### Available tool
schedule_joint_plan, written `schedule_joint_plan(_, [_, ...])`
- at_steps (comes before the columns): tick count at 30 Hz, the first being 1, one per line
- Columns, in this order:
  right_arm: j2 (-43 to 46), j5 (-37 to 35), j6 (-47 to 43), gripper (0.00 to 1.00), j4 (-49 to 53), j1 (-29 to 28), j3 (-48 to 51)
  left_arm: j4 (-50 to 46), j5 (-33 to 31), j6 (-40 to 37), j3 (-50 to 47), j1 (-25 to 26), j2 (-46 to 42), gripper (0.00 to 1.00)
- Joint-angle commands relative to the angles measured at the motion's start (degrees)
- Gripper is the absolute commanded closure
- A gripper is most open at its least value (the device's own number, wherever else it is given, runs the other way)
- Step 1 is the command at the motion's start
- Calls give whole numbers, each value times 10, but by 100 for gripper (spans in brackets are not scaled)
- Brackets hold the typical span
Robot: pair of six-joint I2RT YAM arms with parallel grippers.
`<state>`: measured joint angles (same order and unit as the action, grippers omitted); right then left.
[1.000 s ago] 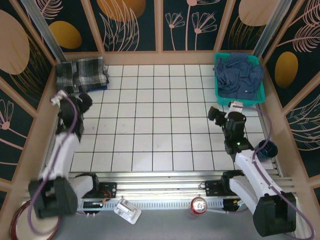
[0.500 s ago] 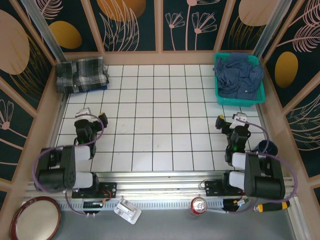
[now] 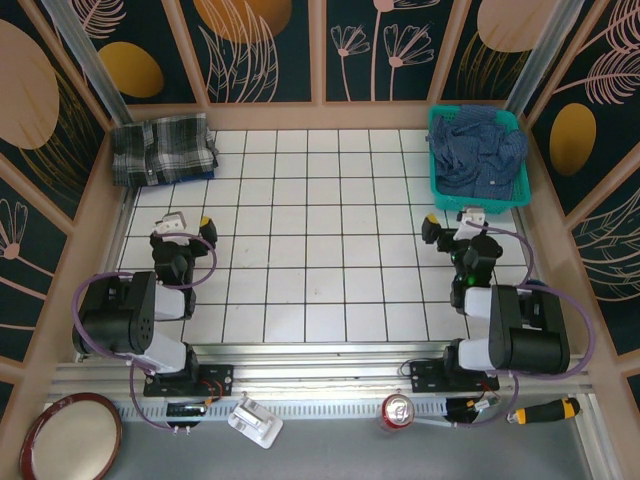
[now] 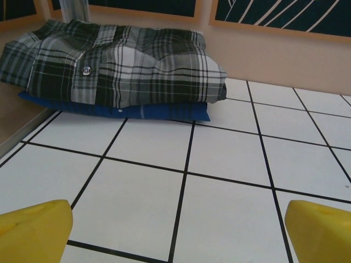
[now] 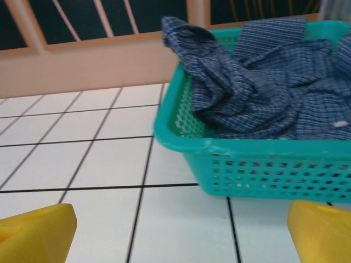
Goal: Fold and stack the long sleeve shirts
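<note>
Top external view: we see a white, black-gridded tabletop (image 3: 320,250) enclosed by dark floral walls (image 3: 270,50). We count three shirts. At the far left corner, the folded grey plaid shirt (image 3: 160,148) lies on the folded blue plaid shirt (image 4: 137,111). The navy shirt (image 3: 480,150) lies crumpled in one teal basket (image 5: 263,170) at the far right corner. The left gripper (image 4: 178,230) and right gripper (image 5: 178,233) are both spread wide, holding nothing.

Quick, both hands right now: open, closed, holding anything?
Left hand: open, holding nothing.
Right hand: open, holding nothing.
</note>
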<state>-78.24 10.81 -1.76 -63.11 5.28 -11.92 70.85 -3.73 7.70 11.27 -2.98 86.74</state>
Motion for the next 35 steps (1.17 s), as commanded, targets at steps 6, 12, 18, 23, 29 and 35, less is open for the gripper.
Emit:
schedule_joint_plan(6, [-127,-54,26,1,-214,-23,25,44,-2,-5,8,3,0,1])
schedule_joint_plan(12, [-115,-59,31,1,-136,-20,-3,44,-3,-5,8,3,0,1])
schedule_joint_plan(18, [-120,-180,-3,1,-249,-77,52,44,-2,-5,7,3,0,1])
schedule_joint_plan(23, [-119,-191,3,1,-212,-78,32,45,-2,-5,8,3,0,1])
schedule_joint_plan(29, [-115,-169,33,1,-147,-48,3,45,-3,-5,8,3,0,1])
schedule_joint_plan(35, [-116,-170,33,1,-151,-48,4,45,-3,-5,7,3,0,1])
